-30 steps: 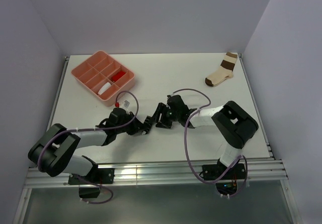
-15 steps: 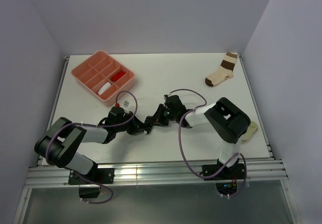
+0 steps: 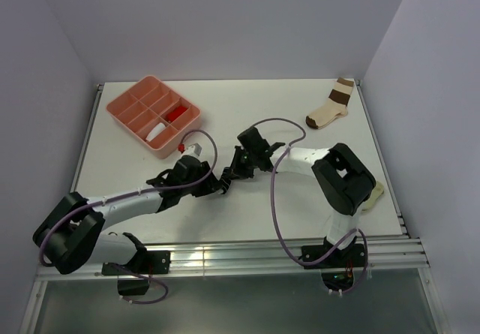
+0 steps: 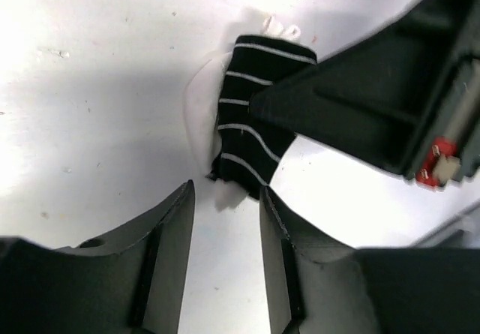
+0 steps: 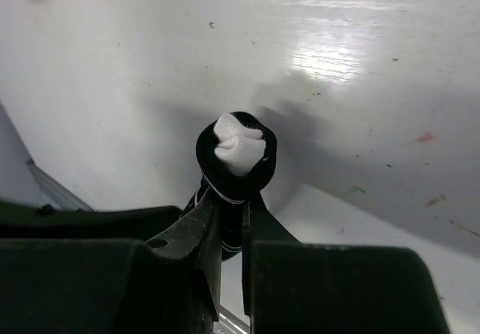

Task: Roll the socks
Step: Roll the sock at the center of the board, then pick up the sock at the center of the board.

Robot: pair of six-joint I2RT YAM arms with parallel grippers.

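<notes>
- The striped sock (image 5: 236, 150) is rolled into a small bundle. It is pinched tight by the right fingers (image 5: 223, 215), likely so the roll is not lost.
- The left fingers (image 4: 186, 214) are parted. Nothing is held by them, and the sock's end is just at their tips.
- The sock is found mid-table (image 3: 247, 116), far from every edge.
- Open room is seen all around it. The pink tray (image 3: 184, 135) is well apart.

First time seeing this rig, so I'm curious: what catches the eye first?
Mid-table, the right hand pinches a rolled black-and-white striped sock, with the left hand open just beside it. A pink tray sits far left, a cream brown-banded sock far right.
</notes>
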